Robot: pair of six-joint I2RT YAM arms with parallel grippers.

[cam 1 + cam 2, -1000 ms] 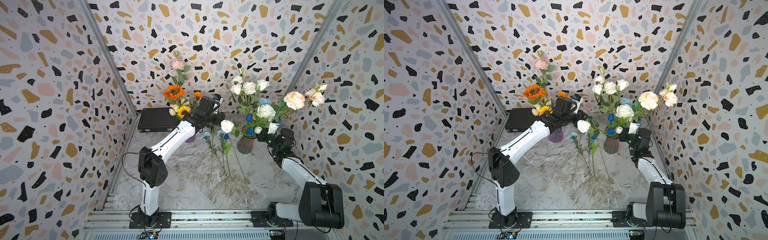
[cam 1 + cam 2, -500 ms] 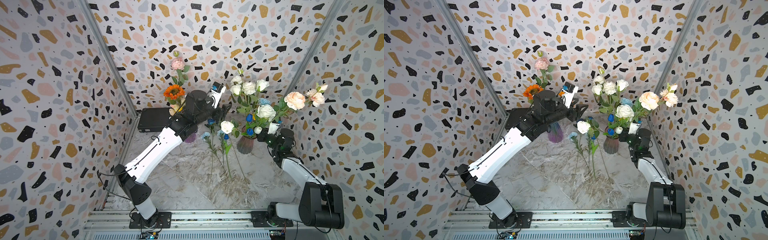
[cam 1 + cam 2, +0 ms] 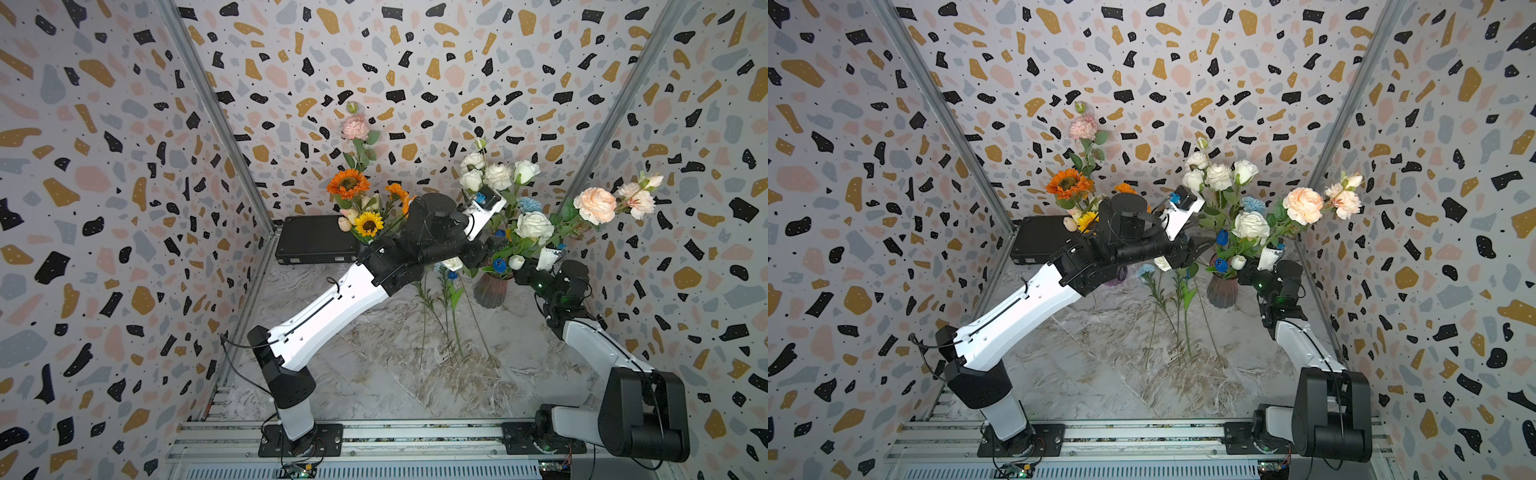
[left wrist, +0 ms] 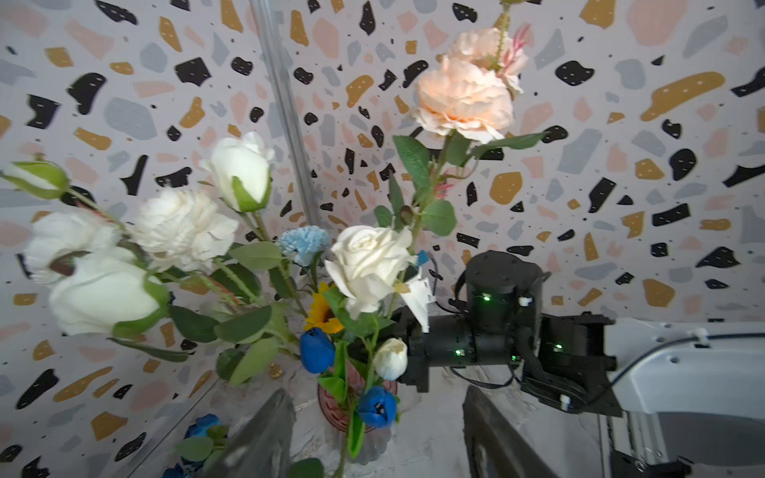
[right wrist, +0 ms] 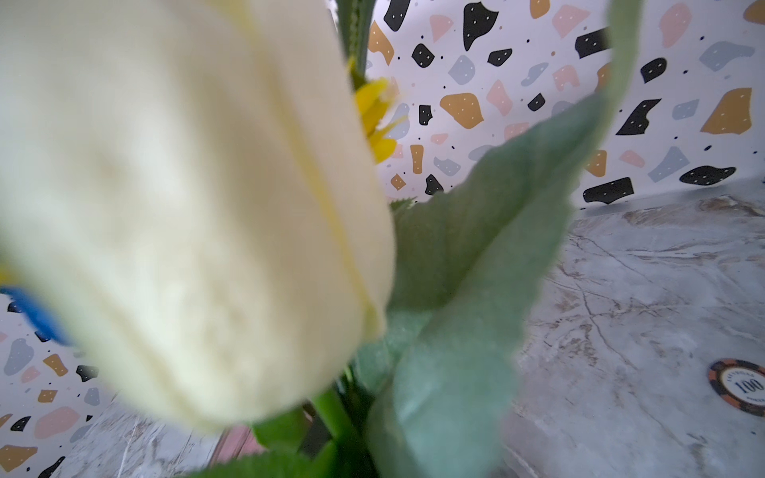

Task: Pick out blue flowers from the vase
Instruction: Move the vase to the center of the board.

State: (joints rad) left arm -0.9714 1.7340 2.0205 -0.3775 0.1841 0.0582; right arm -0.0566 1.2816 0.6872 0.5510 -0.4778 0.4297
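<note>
Left wrist view: left gripper (image 4: 376, 399) spread open, empty, arm stretched forward toward vase (image 4: 374, 445) holding blue flowers (image 4: 316, 349); right gripper (image 3: 523, 272) at vase rim, grip unclear.

The vase (image 4: 378, 438) stands just ahead of the left gripper's (image 4: 376, 395) fingers (image 4: 265, 430), facing their gap, the right arm (image 4: 488, 331) beyond it. Loose stems (image 3: 455, 297) lie on the table (image 3: 374, 374) below the fingers.
</note>
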